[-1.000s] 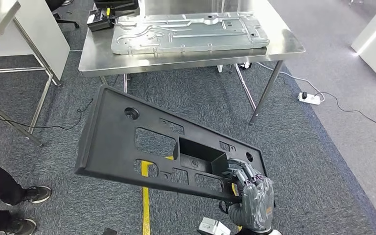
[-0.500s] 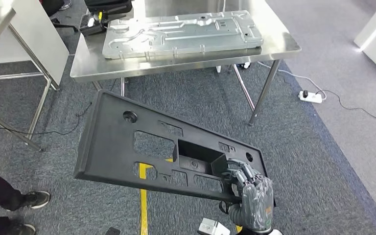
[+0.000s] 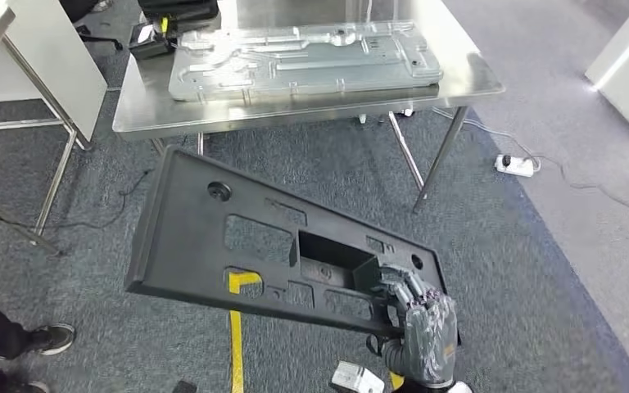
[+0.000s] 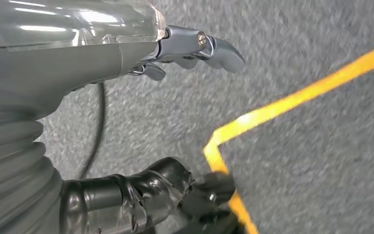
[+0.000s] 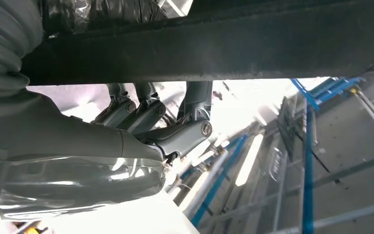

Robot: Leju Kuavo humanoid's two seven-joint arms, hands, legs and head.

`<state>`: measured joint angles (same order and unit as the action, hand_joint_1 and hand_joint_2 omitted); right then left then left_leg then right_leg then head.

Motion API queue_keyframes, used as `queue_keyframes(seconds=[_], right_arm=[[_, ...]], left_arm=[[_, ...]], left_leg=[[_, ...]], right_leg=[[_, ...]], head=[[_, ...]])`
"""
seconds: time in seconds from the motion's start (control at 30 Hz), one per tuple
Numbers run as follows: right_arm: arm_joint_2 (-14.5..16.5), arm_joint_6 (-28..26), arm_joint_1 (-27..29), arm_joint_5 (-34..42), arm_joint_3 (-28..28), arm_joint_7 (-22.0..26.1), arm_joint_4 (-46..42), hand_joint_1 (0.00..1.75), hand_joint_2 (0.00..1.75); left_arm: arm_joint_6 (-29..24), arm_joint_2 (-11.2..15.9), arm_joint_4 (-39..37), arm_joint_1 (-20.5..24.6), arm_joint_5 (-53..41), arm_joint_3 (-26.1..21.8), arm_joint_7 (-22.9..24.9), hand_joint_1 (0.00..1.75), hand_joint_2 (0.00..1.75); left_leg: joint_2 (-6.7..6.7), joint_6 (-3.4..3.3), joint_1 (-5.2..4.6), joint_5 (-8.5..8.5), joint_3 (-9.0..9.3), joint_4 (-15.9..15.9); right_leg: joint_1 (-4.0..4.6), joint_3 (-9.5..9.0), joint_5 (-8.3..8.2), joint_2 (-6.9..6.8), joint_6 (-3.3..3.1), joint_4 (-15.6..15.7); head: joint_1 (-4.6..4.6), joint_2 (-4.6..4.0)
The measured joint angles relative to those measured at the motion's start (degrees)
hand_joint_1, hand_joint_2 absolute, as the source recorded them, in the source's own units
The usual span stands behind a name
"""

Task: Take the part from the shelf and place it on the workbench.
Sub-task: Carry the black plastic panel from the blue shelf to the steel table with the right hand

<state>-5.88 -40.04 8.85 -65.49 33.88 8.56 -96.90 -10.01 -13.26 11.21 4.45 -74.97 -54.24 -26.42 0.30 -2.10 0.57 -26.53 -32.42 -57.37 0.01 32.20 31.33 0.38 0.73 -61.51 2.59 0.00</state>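
Grey carpet (image 3: 532, 270) covers the floor across the head view, with a yellow floor line (image 3: 235, 344) running up from the lower edge beneath the carried load. Across the upper middle of the frame stands the steel workbench (image 3: 295, 110), and on its top lies a silver stamped metal panel (image 3: 303, 57), with a black case (image 3: 164, 24) at its upper left corner. A white power strip (image 3: 517, 165) lies on the floor at the right, its cable trailing off toward the right edge. At the lower left edge a person's dark shoe (image 3: 45, 337) shows. The black plastic part (image 3: 254, 237), a long flat panel with cut-outs and a boxed recess, fills the lower centre, tilted with its left end higher, well apart from the workbench. The right hand (image 3: 419, 323) grips its lower right edge, fingers wrapped over the rim; the right wrist view shows the fingers (image 5: 151, 114) curled up against the dark panel. The left hand (image 4: 126, 53) hangs over the carpet, its fingers spread a little and holding nothing.
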Motion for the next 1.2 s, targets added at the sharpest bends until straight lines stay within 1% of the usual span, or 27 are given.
queue_keyframes(seconds=[0.03,0.1,0.13,0.17,0.2,0.23,0.27,0.3,0.33,0.43,0.5,0.53,0.6,0.63,0.67,0.7,0.77,0.8,0.83,0.9,0.97,1.0,1.03,1.1,1.13,1.17,1.2], right_arm=[[0.0,-0.01,0.14,-0.11,-0.12,0.31,-0.19,1.75,1.75],[0.0,-0.01,0.53,-0.26,-0.38,0.92,-0.45,1.75,1.75],[0.0,-0.01,0.74,-0.29,-0.5,1.1,-0.49,1.75,1.75],[0.0,-0.01,0.91,-0.31,-0.63,1.25,-0.52,1.75,1.75],[0.0,-0.01,1.01,-0.35,-0.75,1.4,-0.59,1.75,1.75],[0.0,-0.01,1.08,-0.42,-0.88,1.56,-0.73,1.75,1.75],[0.0,0.0,1.11,-0.51,-1.02,1.73,-0.87,1.75,1.75],[0.01,-0.01,1.14,-0.65,-1.17,1.88,-1.07,1.75,1.75],[0.02,-0.01,1.2,-0.79,-1.32,2.03,-1.26,1.75,1.75],[0.05,-0.01,1.34,-1.11,-1.77,2.49,-1.68,1.75,1.75],[0.07,-0.01,1.22,-1.33,-1.92,2.73,-1.97,1.75,1.75],[0.07,-0.01,1.05,-1.44,-1.95,2.81,-2.12,1.75,1.75],[0.06,-0.01,0.51,-1.62,-2.0,2.92,-2.23,1.75,1.75],[0.04,0.0,0.2,-1.68,-2.03,2.96,-2.23,1.75,1.75],[0.03,0.01,-0.14,-1.72,-2.06,2.99,-2.22,1.75,1.75],[0.03,0.04,-0.52,-1.74,-2.08,3.04,-2.22,1.75,1.75],[0.04,0.2,-1.42,-1.74,-2.08,3.24,-2.2,1.75,1.75],[0.04,0.36,-1.97,-1.74,-2.07,3.38,-2.16,1.75,1.75],[0.04,0.57,-2.5,-1.73,-2.03,3.5,-2.12,1.75,1.75],[0.05,0.91,-3.29,-1.7,-1.94,3.62,-2.03,1.75,1.75],[0.05,1.0,-3.74,-1.69,-1.91,3.64,-2.02,1.75,1.75],[0.04,1.0,-3.99,-1.68,-1.91,3.64,-2.02,1.75,1.75],[0.04,1.0,-4.23,-1.68,-1.9,3.65,-2.02,1.75,1.75],[0.03,1.01,-4.54,-1.62,-1.88,3.66,-1.87,1.75,1.75],[0.01,1.02,-4.59,-1.58,-1.87,3.66,-1.75,1.75,1.75],[-0.01,1.04,-4.62,-1.52,-1.85,3.66,-1.6,1.75,1.75],[-0.03,1.05,-4.69,-1.45,-1.82,3.65,-1.48,1.75,1.75]], left_arm=[[-0.02,-0.01,0.0,0.06,-0.04,0.01,0.0,0.0,1.75],[-0.02,-0.01,0.0,0.16,-0.08,0.03,0.01,0.0,1.75],[0.02,-0.01,0.0,0.14,-0.09,0.04,0.02,0.0,1.75],[0.04,-0.01,0.0,0.08,-0.1,0.04,0.02,0.0,1.75],[0.07,-0.02,0.0,0.03,-0.11,0.04,0.01,0.0,1.75],[0.09,-0.03,0.0,0.0,-0.13,0.04,0.01,0.0,1.75],[0.09,-0.03,0.0,0.03,-0.13,0.04,0.01,0.0,1.75],[0.09,-0.02,0.0,0.09,-0.13,0.04,0.01,0.0,1.75],[0.09,-0.01,0.0,0.15,-0.13,0.04,0.01,0.0,1.75],[0.11,0.02,0.0,0.33,-0.22,0.06,0.0,0.0,1.75],[0.15,0.02,0.0,0.44,-0.39,0.08,0.0,0.0,1.75],[0.19,0.02,0.0,0.5,-0.5,0.1,-0.01,0.0,1.75],[0.27,0.02,0.0,0.6,-0.64,0.17,0.02,0.0,1.75],[0.31,0.02,0.0,0.58,-0.69,0.21,0.07,0.0,1.75],[0.36,0.03,0.0,0.54,-0.74,0.26,0.11,0.0,1.75],[0.39,0.03,0.0,0.54,-0.79,0.31,0.16,0.0,1.75],[0.45,0.09,0.0,0.6,-0.91,0.43,0.22,0.0,1.75],[0.48,0.14,0.0,0.67,-0.98,0.51,0.26,0.0,1.75],[0.53,0.19,0.0,0.77,-1.05,0.62,0.31,0.0,1.75],[0.62,0.22,0.0,0.9,-1.16,0.87,0.36,0.0,1.75],[0.67,0.17,0.0,0.88,-1.2,1.04,0.37,0.0,1.75],[0.67,0.15,0.0,0.89,-1.21,1.08,0.37,0.0,1.75],[0.68,0.13,0.0,0.94,-1.22,1.15,0.36,0.0,1.75],[0.71,0.13,0.0,1.03,-1.24,1.32,0.35,0.0,1.75],[0.73,0.13,0.0,1.02,-1.26,1.38,0.36,0.0,1.75],[0.76,0.13,0.0,0.98,-1.3,1.41,0.38,0.0,1.75],[0.78,0.12,0.0,0.95,-1.37,1.41,0.4,0.0,1.75]], left_leg=[[0.04,-0.16,0.05,-0.11,0.33,0.19],[0.05,-0.34,0.1,-0.62,0.86,0.22],[0.04,-0.28,0.12,-0.94,1.21,0.21],[0.03,-0.17,0.16,-1.29,1.65,0.2],[0.0,-0.01,0.22,-1.69,2.19,0.18],[-0.02,0.23,0.28,-2.16,2.8,0.16],[-0.04,0.55,0.23,-2.64,3.23,0.12],[-0.05,0.91,0.18,-3.04,3.47,0.05],[-0.06,1.26,0.12,-3.33,3.58,0.0],[0.06,2.12,0.11,-3.89,3.88,0.17],[0.07,2.61,0.23,-5.26,3.35,-1.97],[0.05,2.77,0.28,-6.55,1.93,-4.9],[0.03,2.81,0.3,-8.93,-2.63,-12.77],[0.03,2.72,0.3,-9.1,-4.71,-15.54],[0.02,2.55,0.26,-8.1,-5.93,-16.29],[0.0,2.25,0.17,-6.02,-6.12,-14.86],[-0.03,1.2,-0.22,-0.89,-4.34,-8.24],[-0.05,0.69,-0.48,0.66,-3.29,-5.18],[-0.03,0.34,-0.74,1.2,-2.6,-3.24],[-0.08,0.13,-1.07,0.73,-2.13,-1.86],[-0.18,-0.04,-0.68,0.7,-1.42,-0.82],[-0.2,-0.2,-0.44,0.72,-0.89,-0.28],[-0.21,-0.35,-0.22,0.65,-0.35,0.12],[-0.2,-0.56,-0.24,0.08,0.38,0.24],[-0.21,-0.55,-0.24,-0.3,0.75,0.22],[-0.25,-0.51,-0.23,-0.71,1.2,0.18],[-0.29,-0.43,-0.2,-1.15,1.73,0.13]], right_leg=[[-0.22,1.6,1.33,-0.06,0.25,-3.14],[-0.65,6.02,3.61,-0.09,0.71,-10.36],[-0.85,7.59,3.48,-0.1,0.89,-12.3],[-1.02,8.15,2.21,-0.12,1.02,-12.16],[-1.16,7.56,-0.06,-0.17,1.08,-9.84],[-1.27,6.2,-2.66,-0.26,1.09,-6.03],[-1.22,4.74,-4.44,-0.34,1.03,-2.57],[-1.11,3.47,-5.34,-0.38,0.82,0.11],[-0.95,2.79,-5.41,-0.39,0.58,1.52],[-0.8,2.31,-4.56,-0.13,-0.43,2.07],[-0.92,1.6,-4.24,-0.13,-1.19,2.48],[-0.93,1.18,-4.06,-0.2,-1.54,2.65],[-0.71,0.62,-3.57,-0.26,-2.03,2.7],[-0.55,0.31,-3.29,-0.19,-2.17,2.7],[-0.4,-0.1,-2.97,-0.08,-2.24,2.7],[-0.24,-0.63,-2.62,0.05,-2.27,2.7],[-0.03,-1.65,-1.84,0.22,-2.22,2.76],[0.09,-1.9,-1.5,0.3,-2.06,2.74],[0.04,-1.9,-1.28,0.32,-1.8,2.73],[-0.09,-1.81,-1.04,0.31,-1.13,2.9],[-0.14,-2.03,-0.63,0.08,-0.45,2.8],[-0.12,-1.62,-0.01,-0.02,-0.13,1.64],[-0.17,-0.43,1.05,-0.1,0.19,-0.78],[-0.49,4.03,3.45,-0.14,0.68,-8.07],[-0.65,6.24,3.94,-0.15,0.87,-11.08],[-0.79,7.68,3.33,-0.17,1.02,-12.33],[-0.9,7.99,1.57,-0.2,1.11,-11.4]], head=[[0.01,0.0],[0.01,0.0],[0.01,-0.01],[0.01,-0.01],[0.01,0.0],[0.02,0.0],[0.02,0.0],[0.01,0.0],[-0.01,0.0],[-0.09,0.0],[-0.1,0.0],[-0.12,0.0],[-0.14,0.0],[-0.13,0.0],[-0.13,0.0],[-0.14,0.0],[-0.09,-0.01],[-0.1,-0.01],[-0.1,-0.01],[-0.15,-0.01],[-0.12,-0.01],[-0.08,-0.01],[-0.04,-0.01],[0.01,-0.01],[0.01,0.0],[0.0,0.0],[0.01,0.0]])
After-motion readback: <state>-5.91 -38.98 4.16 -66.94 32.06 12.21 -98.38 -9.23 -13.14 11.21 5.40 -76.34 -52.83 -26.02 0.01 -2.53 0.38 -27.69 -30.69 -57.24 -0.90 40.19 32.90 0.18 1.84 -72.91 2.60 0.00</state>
